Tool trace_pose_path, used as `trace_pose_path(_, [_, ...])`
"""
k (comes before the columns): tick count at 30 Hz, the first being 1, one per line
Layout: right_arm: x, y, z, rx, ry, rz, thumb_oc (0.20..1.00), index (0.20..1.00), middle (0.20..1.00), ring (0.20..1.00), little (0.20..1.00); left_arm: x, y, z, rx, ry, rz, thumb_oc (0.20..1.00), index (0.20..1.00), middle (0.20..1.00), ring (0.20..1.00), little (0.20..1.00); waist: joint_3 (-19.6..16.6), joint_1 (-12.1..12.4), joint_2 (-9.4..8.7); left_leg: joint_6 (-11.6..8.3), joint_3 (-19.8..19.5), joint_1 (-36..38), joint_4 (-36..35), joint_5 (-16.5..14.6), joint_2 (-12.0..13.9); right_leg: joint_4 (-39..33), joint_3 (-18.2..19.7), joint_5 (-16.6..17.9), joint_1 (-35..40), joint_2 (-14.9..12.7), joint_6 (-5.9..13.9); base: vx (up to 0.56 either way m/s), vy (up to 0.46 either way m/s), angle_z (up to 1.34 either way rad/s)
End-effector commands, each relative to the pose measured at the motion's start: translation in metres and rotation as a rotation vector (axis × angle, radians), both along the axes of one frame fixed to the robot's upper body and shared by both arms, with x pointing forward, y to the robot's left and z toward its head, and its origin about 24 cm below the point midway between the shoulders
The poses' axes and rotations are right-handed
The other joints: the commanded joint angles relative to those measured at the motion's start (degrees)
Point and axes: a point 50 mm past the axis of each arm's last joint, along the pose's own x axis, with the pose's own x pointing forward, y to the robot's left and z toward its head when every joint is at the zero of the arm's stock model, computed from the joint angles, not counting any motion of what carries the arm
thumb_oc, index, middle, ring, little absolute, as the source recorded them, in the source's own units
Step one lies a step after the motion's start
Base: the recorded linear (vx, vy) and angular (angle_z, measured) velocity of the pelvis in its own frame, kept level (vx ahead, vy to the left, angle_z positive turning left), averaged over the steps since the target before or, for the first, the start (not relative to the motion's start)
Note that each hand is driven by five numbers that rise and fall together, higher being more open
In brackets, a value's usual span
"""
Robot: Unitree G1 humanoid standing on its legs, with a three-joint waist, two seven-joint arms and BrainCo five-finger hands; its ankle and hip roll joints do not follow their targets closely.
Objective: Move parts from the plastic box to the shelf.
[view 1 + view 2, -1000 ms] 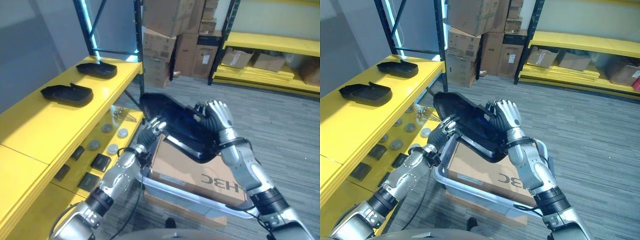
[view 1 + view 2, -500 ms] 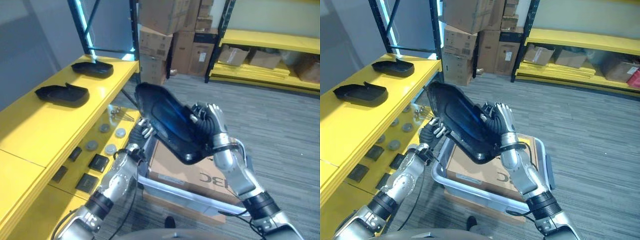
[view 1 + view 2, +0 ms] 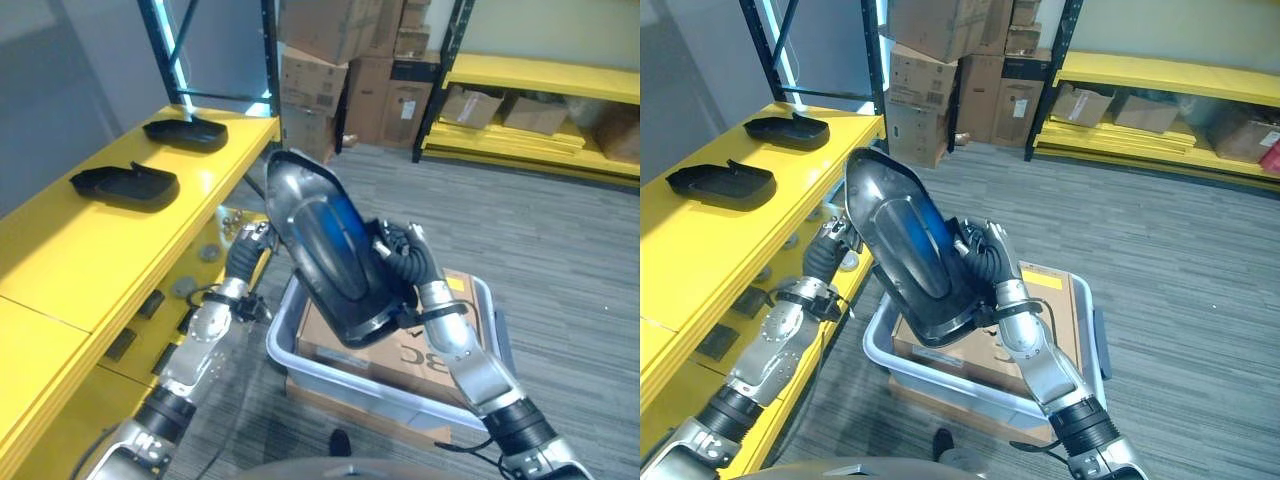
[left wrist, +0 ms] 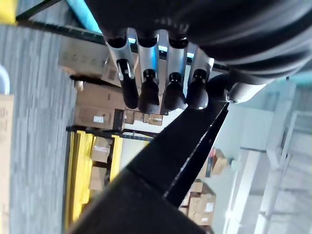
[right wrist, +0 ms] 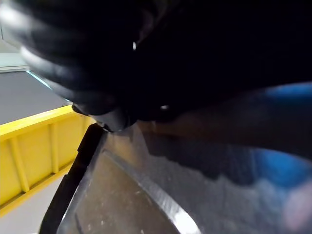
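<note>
I see the yellow metal shelf (image 3: 90, 250) w/ two flat black moulded parts (image 3: 125, 186) on top, then the grey plastic box (image 3: 940, 385) holding a cardboard carton (image 3: 1040, 325). Big glossy black shell part (image 3: 325, 250), teardrop-shaped w/ raised rim, is tilted up above the box, beside the shelf. My right hand (image 3: 405, 262) has fingers curled on its edge; left hand (image 4: 161, 73) fingers are curled, tips by its thin rim, contact unclear.

Head views bright, even light from above. Blue-white glare on the black part (image 3: 325, 245) at centre; cyan glow on the shelf post (image 3: 170, 60) at 11 o'clock. Right wrist view dark, blurred. Left wrist view sharp, background overexposed.
</note>
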Motion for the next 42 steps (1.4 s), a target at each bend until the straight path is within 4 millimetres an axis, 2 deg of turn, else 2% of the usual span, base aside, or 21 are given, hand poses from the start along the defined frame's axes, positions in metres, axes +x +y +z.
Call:
trace_pose_path(1, [-0.029, 0.035, 0.053, 0.067, -0.289, 0.293, 0.2, 0.2, 0.2, 0.2, 0.2, 0.005, -0.035, 0.042, 0.193, -0.309, -0.124, 0.2, 0.2, 0.2, 0.2, 0.2, 0.09, -0.1, 0.46, -2.7, 2.32, -1.48, 1.16, -2.41, 5.4, 4.76, -1.82, -15.56, 5.99, -1.73, 2.42, 0.0, -0.041, 0.17])
trace_pose_path(3, [-0.034, 0.03, 0.057, 0.077, -0.316, 0.286, 0.2, 0.2, 0.2, 0.2, 0.2, 0.005, -0.042, 0.053, 0.249, -0.389, -0.137, 0.2, 0.2, 0.2, 0.2, 0.2, 0.2, -0.88, 0.84, -2.83, 2.55, -1.66, 0.97, -2.16, 5.44, 4.34, -1.87, -15.31, 5.87, -1.65, 2.52, -0.01, -0.04, 0.1])
trace_pose_path(9, [-0.038, 0.021, 0.066, 0.07, -0.375, 0.251, 0.2, 0.2, 0.2, 0.2, 0.2, 0.008, -0.057, 0.07, 0.263, -0.479, -0.154, 0.2, 0.2, 0.2, 0.2, 0.2, 0.27, -2.22, 1.61, -3.03, 3.55, -2.12, 0.49, -1.6, 5.59, 3.59, -1.08, -14.56, 5.03, -1.43, 2.7, -0.02, -0.015, -0.05])
trace_pose_path(11, [-0.037, 0.017, 0.071, 0.035, -0.414, 0.219, 0.2, 0.2, 0.2, 0.2, 0.2, 0.01, -0.063, 0.073, 0.231, -0.465, -0.165, 1.0, 1.0, 1.0, 1.0, 1.0, 0.2, -2.6, 1.82, -3.09, 3.78, -2.19, 0.36, -1.48, 5.7, 3.36, -1.03, -14.35, 4.89, -1.35, 2.74, -0.01, -0.016, -0.07])
trace_pose_path(14, [-0.034, 0.008, 0.08, -0.05, -0.479, 0.144, 0.2, 0.2, 0.2, 0.2, 0.2, 0.013, -0.071, 0.075, 0.197, -0.445, -0.19, 1.0, 1.0, 1.0, 1.0, 1.0, 0.05, -2.92, 1.85, -3.05, 3.86, -2.26, 0.24, -1.42, 5.68, 2.96, -0.97, -14.16, 4.97, -1.24, 2.69, -0.01, -0.016, -0.09])
trace_pose_path(15, [-0.031, -0.002, 0.086, -0.117, -0.521, 0.073, 0.2, 0.2, 0.2, 0.2, 0.2, 0.014, -0.074, 0.077, 0.187, -0.433, -0.204, 1.0, 1.0, 1.0, 1.0, 1.0, -0.22, -3.04, 1.73, -3.04, 3.81, -2.31, 0.1, -1.42, 5.63, 2.74, -1.04, -14.04, 5.03, -1.2, 2.7, 0.0, -0.01, -0.08])
trace_pose_path(17, [-0.031, -0.002, 0.086, -0.117, -0.522, 0.072, 0.2, 0.2, 0.2, 0.2, 0.2, 0.014, -0.074, 0.077, 0.187, -0.434, -0.204, 1.0, 1.0, 1.0, 1.0, 1.0, -0.21, -2.99, 1.75, -3.04, 3.81, -2.32, 0.11, -1.43, 5.63, 2.72, -1.04, -14.02, 5.04, -1.19, 2.7, 0.0, -0.005, -0.02])
trace_pose_path(18, [-0.027, -0.018, 0.091, -0.191, -0.552, -0.023, 0.2, 0.2, 0.2, 0.2, 0.2, 0.017, -0.074, 0.074, 0.173, -0.399, -0.21, 1.0, 1.0, 1.0, 1.0, 1.0, -0.55, -2.92, 1.54, -2.97, 3.67, -2.36, 0.09, -1.47, 5.57, 2.65, -1.09, -13.94, 5.15, -1.2, 2.73, 0.0, 0.0, 0.0])
trace_pose_path(22, [-0.023, -0.036, 0.097, -0.284, -0.565, -0.123, 0.2, 0.2, 0.2, 0.2, 0.2, 0.02, -0.071, 0.068, 0.178, -0.352, -0.218, 1.0, 1.0, 1.0, 1.0, 1.0, -0.89, -2.67, 1.06, -2.85, 3.38, -2.38, 0.06, -1.65, 5.35, 2.52, -1.29, -13.76, 5.36, -1.3, 2.81, 0.0, 0.0, 0.0])
trace_pose_path(31, [-0.017, -0.058, 0.095, -0.408, -0.516, -0.243, 0.2, 0.2, 0.2, 0.2, 0.2, 0.021, -0.059, 0.049, 0.121, -0.22, -0.224, 1.0, 1.0, 1.0, 1.0, 1.0, -1.33, -1.84, 0.16, -2.43, 2.6, -2.62, 0.08, -1.96, 4.94, 2.65, -1.61, -13.68, 5.42, -1.45, 2.97, 0.0, 0.002, 0.01])
trace_pose_path(36, [-0.015, -0.064, 0.093, -0.428, -0.492, -0.276, 0.2, 0.2, 0.2, 0.2, 0.2, 0.02, -0.057, 0.049, 0.091, -0.205, -0.235, 1.0, 1.0, 1.0, 1.0, 1.0, -1.38, -1.59, -0.13, -2.25, 2.54, -2.6, 0.13, -2.05, 4.83, 2.68, -1.7, -13.66, 5.48, -1.57, 3.04, 0.0, 0.01, 0.08])
trace_pose_path(42, [-0.01, -0.09, 0.089, -0.547, -0.46, -0.437, 0.2, 0.2, 0.2, 0.2, 0.2, 0.016, -0.049, 0.048, 0.032, -0.192, -0.233, 1.0, 1.0, 1.0, 1.0, 1.0, -1.5, -1.28, -0.53, -1.88, 2.3, -2.47, 0.13, -2.42, 4.44, 2.67, -1.6, -13.66, 5.63, -1.75, 3.11, 0.0, 0.003, 0.03])
